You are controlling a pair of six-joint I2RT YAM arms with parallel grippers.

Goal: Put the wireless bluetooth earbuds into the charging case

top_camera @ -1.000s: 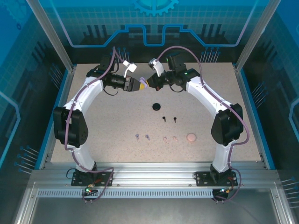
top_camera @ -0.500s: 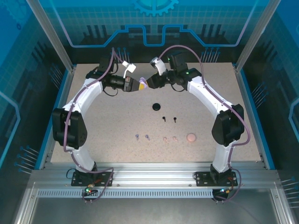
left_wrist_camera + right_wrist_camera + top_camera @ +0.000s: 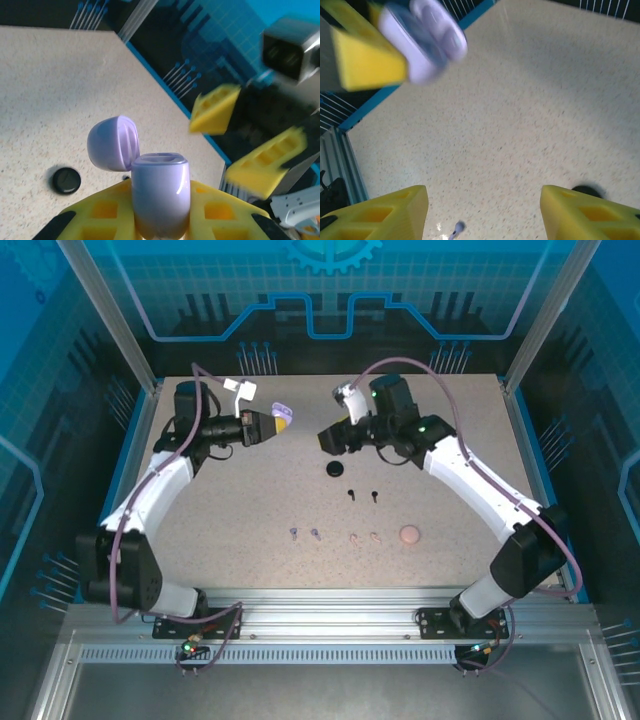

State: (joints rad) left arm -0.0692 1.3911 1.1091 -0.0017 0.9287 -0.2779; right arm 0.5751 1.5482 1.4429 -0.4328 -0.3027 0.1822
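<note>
Notes from beside the rig.

- Left end effector (image 3: pixel 276 424): raised over the far part of the bench (image 3: pixel 200 500), just left of centre, jaws closed tight on the body of the lilac case (image 3: pixel 160 195). The case stands upright between the yellow pads with its lid (image 3: pixel 114 142) hinged back. The grip is low on the body, so the open mouth stays clear of the fingers. I read this as a presenting hold, with the wells exposed for loading.
- Right end effector (image 3: pixel 328 440): set a little apart from the case and facing it, jaws spread wide with nothing between them. Its own camera looks down through the gap at bare bench. It looks like the free hand, ready to fetch.
- Earbuds: all six lie on the bench, and none is in a case as far as I can see. The black earbuds (image 3: pixel 351 493) lie just on the near side of the black case (image 3: pixel 335 469). The lilac earbuds (image 3: pixel 293 533) and pink earbuds (image 3: pixel 354 537) form a row closer to the arm bases, and the pink case (image 3: pixel 409 535) ends that row on the right. Each pair is laid out by colour, well apart from the held case.
- Black and pink cases look closed.

Judgement: the lilac case is open and insertion has not begun. The likely next step is for the right arm to pick up a lilac bud. The buds are tiny and lie flat, so a pinch could slip, and the stem must line up with its well.
</note>
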